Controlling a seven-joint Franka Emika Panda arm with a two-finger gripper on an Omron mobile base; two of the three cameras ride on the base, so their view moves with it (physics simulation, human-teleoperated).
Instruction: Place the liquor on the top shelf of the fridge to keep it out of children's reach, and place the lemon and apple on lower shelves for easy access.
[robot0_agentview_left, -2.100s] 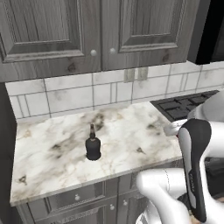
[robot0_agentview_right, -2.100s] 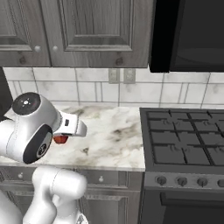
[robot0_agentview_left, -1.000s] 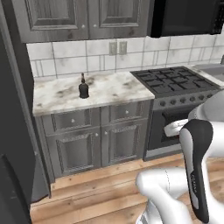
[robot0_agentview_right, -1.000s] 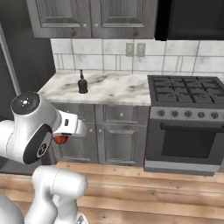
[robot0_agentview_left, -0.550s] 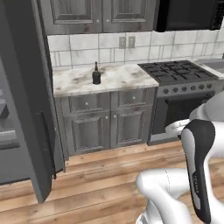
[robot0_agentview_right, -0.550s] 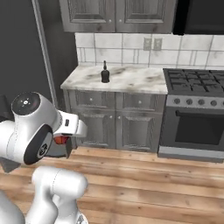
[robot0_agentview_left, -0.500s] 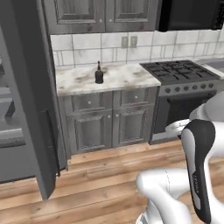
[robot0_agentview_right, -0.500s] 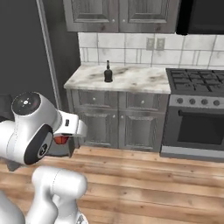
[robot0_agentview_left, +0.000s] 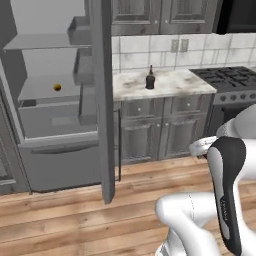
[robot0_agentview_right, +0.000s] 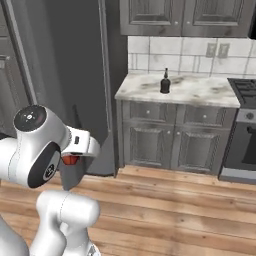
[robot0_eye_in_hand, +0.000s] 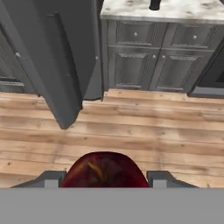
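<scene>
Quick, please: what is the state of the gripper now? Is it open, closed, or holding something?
Gripper: closed on the apple, which sits between its two fingers.

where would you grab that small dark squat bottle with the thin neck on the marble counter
Probably take the small dark squat bottle by its rounded body, coming in level from the front edge of the marble counter. It stands upright and alone, with the tiled wall behind it, so the front is the open side. The thin neck and stopper look too slim for a steady hold. The gripper first has to put down the glossy red apple.
</scene>
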